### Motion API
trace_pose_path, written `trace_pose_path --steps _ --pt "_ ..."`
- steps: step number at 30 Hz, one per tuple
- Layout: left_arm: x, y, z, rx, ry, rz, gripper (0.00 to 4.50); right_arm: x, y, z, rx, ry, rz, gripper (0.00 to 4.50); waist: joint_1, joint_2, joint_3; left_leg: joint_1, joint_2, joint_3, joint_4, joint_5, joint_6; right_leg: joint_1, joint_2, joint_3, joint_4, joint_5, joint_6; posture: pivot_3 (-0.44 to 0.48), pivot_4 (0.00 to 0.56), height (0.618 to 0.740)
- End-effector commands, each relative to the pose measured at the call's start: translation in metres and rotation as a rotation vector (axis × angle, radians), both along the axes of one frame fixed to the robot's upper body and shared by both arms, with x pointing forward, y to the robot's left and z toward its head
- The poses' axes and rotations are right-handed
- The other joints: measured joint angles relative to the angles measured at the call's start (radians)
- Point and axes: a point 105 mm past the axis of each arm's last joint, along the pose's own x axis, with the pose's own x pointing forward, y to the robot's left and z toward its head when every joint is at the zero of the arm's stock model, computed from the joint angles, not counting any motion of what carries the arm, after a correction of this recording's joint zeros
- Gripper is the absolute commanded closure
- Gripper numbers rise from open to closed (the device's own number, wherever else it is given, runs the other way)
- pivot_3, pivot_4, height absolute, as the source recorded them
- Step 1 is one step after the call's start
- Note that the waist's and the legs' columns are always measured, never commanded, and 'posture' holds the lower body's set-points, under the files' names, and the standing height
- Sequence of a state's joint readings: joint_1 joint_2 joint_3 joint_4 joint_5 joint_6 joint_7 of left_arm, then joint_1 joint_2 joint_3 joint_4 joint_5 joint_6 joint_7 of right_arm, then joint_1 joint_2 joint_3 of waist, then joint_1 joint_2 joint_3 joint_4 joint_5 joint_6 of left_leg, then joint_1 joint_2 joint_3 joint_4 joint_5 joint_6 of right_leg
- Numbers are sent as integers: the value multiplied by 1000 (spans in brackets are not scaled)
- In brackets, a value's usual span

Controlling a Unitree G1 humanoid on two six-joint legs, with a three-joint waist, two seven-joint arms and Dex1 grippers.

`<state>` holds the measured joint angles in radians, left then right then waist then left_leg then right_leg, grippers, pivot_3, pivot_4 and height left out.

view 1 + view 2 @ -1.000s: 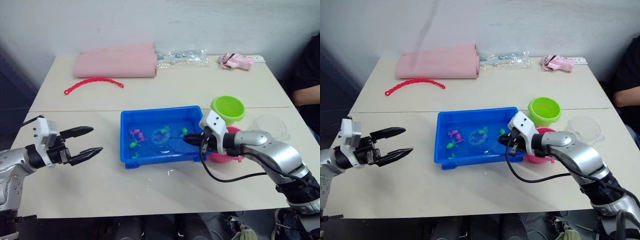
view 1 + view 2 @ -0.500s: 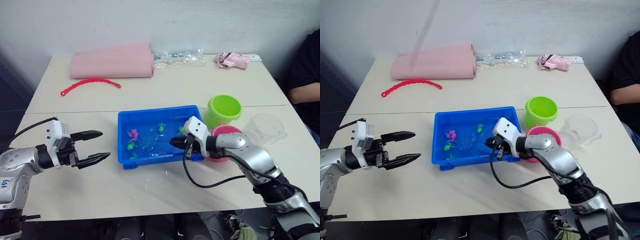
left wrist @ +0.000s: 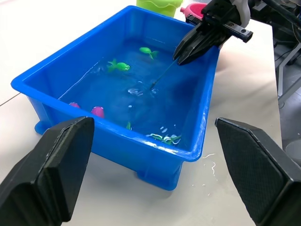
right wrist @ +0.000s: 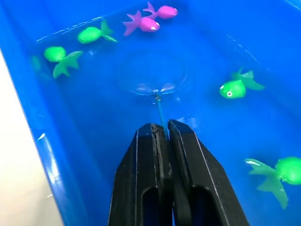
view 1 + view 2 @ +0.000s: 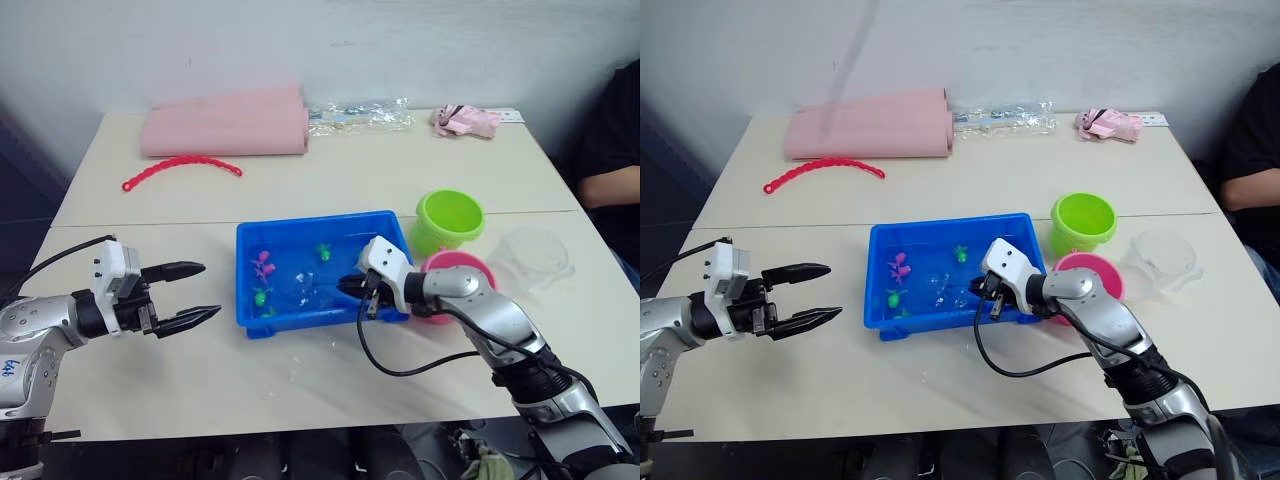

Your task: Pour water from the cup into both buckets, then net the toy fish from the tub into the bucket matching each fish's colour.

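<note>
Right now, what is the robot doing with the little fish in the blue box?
The right gripper is shut on the thin handle of the net, which is dipped into the water of the blue tub. Pink and green toy fish float around it, and none looks caught yet. The left gripper is open and hovers beside the tub, holding nothing. The green bucket and pink bucket wait next to the tub.
</note>
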<state>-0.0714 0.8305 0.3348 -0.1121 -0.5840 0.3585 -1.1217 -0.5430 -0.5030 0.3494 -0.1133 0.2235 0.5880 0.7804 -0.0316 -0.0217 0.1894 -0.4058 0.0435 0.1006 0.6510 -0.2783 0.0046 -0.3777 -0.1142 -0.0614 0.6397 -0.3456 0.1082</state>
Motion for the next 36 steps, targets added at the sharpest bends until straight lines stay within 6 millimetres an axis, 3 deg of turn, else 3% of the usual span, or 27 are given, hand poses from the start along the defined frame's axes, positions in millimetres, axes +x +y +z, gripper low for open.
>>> trace_pose_path --steps 1,8,17,23,36 --pt "-1 -1 10 22 -44 -8 20 4 9 11 51 -54 5 4500 -1 0 0 0 0 0 0 0 0 0 0 0 0 0 0 0 150 740" --pt "-1 0 9 18 -44 -7 20 3 24 16 136 -62 52 4500 0 0 0 0 0 1 -1 0 0 -1 0 0 0 0 0 0 150 740" --pt "-2 1 7 14 -36 3 20 -6 18 20 174 -84 93 4500 0 0 0 0 0 1 -1 0 0 -1 0 0 0 0 0 0 150 740" --pt "0 1 7 9 -39 4 20 -17 4 26 195 -87 114 4500 1 0 0 0 0 1 -1 0 0 -1 0 0 0 0 0 0 150 740" --pt "12 -10 10 -34 -54 -43 20 -41 -49 36 203 -185 55 4500 5 0 0 0 0 1 -1 0 0 0 0 0 -1 0 0 0 150 740"
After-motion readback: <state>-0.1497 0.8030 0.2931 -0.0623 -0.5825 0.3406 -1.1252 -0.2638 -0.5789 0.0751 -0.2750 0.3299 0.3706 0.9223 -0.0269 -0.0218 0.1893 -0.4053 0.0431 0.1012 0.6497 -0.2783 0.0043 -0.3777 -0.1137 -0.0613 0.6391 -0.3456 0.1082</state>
